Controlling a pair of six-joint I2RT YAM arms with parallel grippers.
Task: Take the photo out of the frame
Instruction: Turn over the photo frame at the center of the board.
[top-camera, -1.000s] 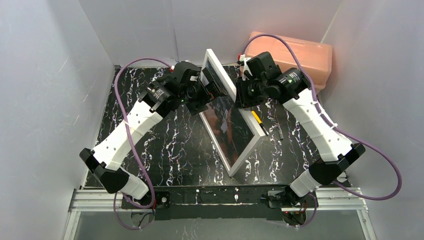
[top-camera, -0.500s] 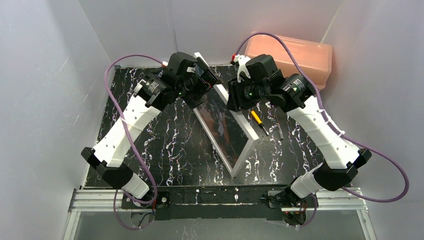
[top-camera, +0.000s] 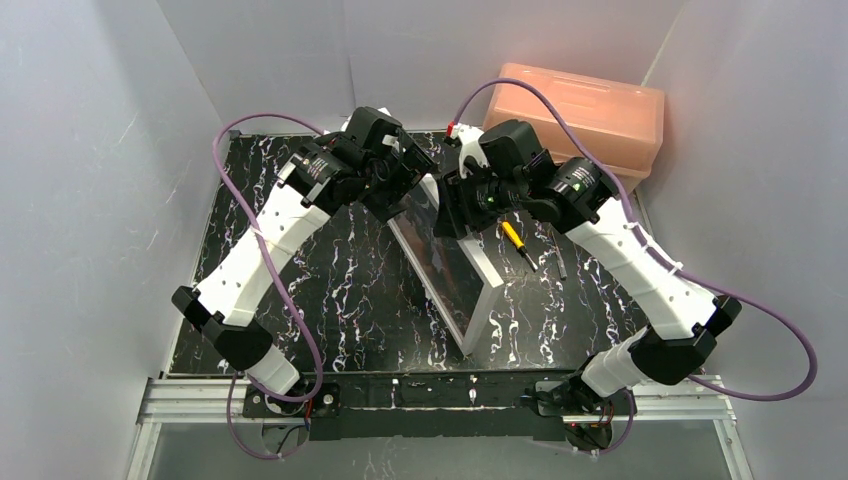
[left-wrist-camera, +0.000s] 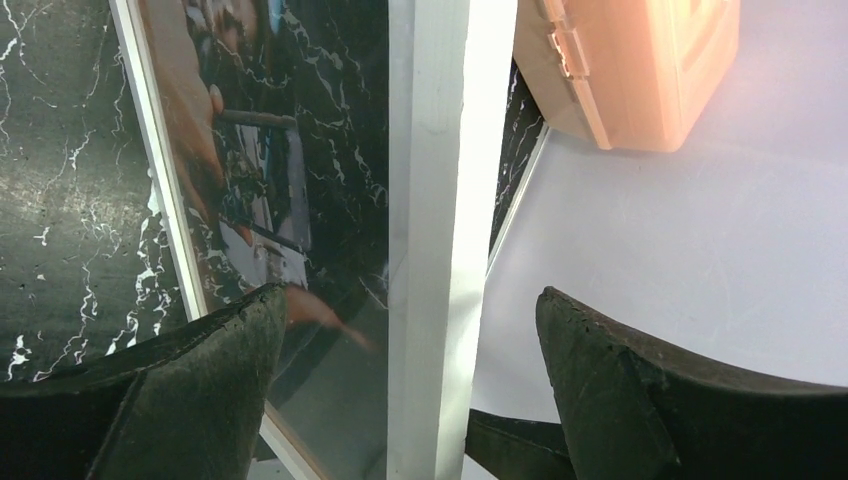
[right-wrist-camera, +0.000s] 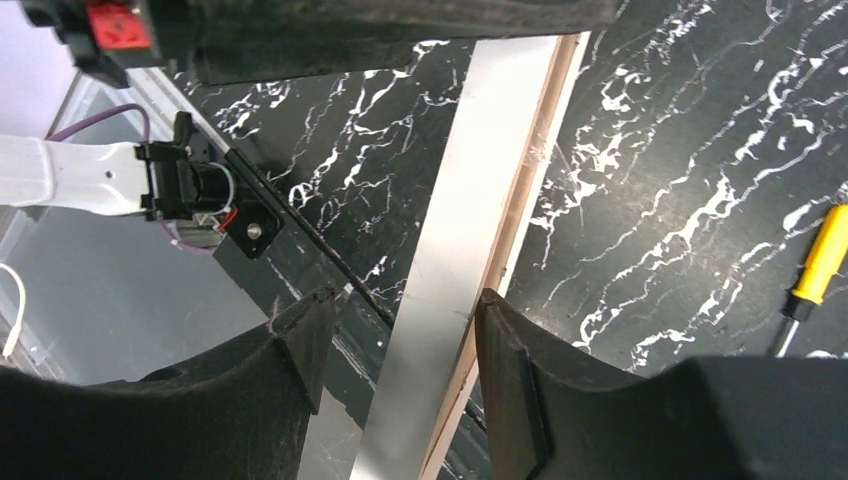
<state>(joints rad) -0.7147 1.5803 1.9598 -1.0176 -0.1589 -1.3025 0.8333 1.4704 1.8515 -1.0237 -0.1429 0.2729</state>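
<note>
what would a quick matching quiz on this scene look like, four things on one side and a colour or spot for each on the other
Things:
1. frame
2. box
3. screwdriver
4. table

Colour or spot:
a. yellow handle, lying just right of the frame
b. white border, in the middle of the table
c. pink, at the far right
d. black with white veins

Pairs: 1-b, 2-c, 3-a, 4-d

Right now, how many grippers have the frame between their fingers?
2. The left gripper straddles the frame at its raised edge, fingers clear both sides; the right gripper straddles it too, with a gap at one finger.
</note>
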